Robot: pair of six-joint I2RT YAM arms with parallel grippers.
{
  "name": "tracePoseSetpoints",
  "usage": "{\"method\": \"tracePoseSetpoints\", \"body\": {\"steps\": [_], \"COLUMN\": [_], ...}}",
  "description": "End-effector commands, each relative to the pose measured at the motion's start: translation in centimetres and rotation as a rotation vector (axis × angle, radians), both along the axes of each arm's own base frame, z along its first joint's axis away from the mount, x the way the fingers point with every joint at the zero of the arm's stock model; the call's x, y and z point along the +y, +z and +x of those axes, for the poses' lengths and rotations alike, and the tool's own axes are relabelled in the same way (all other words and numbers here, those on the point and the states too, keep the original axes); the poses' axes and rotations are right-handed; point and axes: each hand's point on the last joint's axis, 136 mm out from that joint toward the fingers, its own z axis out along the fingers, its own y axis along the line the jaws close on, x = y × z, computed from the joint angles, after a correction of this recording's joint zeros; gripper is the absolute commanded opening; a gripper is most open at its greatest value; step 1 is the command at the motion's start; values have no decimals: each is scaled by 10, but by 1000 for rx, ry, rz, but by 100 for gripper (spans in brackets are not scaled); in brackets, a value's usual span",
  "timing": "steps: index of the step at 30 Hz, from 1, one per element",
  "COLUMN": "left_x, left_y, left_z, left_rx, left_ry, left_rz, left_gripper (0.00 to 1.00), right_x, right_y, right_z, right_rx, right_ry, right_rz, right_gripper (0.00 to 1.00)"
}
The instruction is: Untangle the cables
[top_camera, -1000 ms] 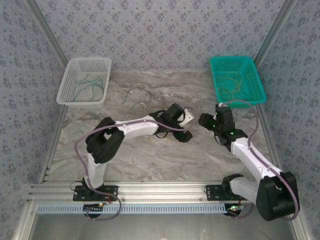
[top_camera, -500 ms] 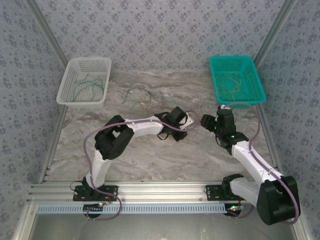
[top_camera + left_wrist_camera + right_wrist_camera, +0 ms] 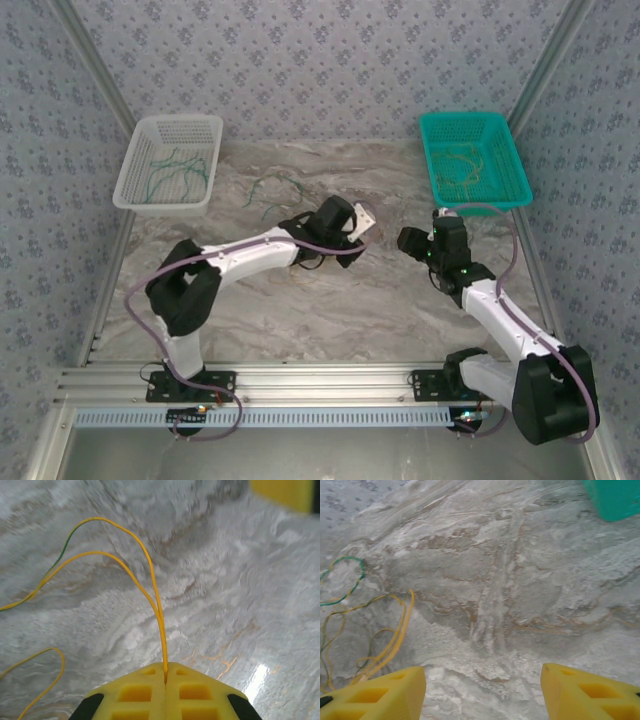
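My left arm folds near its base and stretches its forearm rightward, low over the desk [image 3: 330,310]. That puts my left pincer [image 3: 358,222] near my right pincer [image 3: 408,240], whose arm bends up from the right corner.

My left wrist camera shows what the overhead view is too coarse to show. There the left pincer [image 3: 165,672] is pressed together, pinching two yellow strands [image 3: 152,585] in its seam. They arch away ahead and leftward, and one turns green at its far end. A third loop [image 3: 50,670] lies to the pincer's left.

My right wrist camera shows the right pincer [image 3: 482,690] spread, with bare marble between its fingers. A yellow-and-green tangle [image 3: 395,630] lies ahead to its left.

From above I count two baskets. The white basket [image 3: 178,119] is far ahead-left of my left pincer and holds green cables. The teal basket [image 3: 462,116] is ahead of my right pincer and holds what look like yellowish ones. Loose cables [image 3: 275,190] lie just ahead-left of my left pincer.
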Motion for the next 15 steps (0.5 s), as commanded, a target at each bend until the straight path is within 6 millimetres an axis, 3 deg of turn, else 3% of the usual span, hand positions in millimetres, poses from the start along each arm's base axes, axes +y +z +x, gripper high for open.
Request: {"method": "tracePoseSetpoints", "body": {"steps": [1,8,13,14,15], "left_x": [7,22,18,16,15], "left_y": [17,12,3,-1,-6], "left_z": [-2,7,3,2,1], "left_rx": [-4,29,45,59,75], "left_ry": [15,77,52,46,39], "left_rz": [-104,-213,-271,-269,-258], "left_gripper": [0,0,1,6,24], "right_x": [23,70,79,76,73], "right_y": [15,43,35,31,28], "right_z": [8,9,10,11,12], "right_rx": [-31,-54,13,27,28], "right_ry": [96,306,320,301,282], "right_rz": [124,361,448,443,433], "right_gripper": [66,68,70,70,70]}}
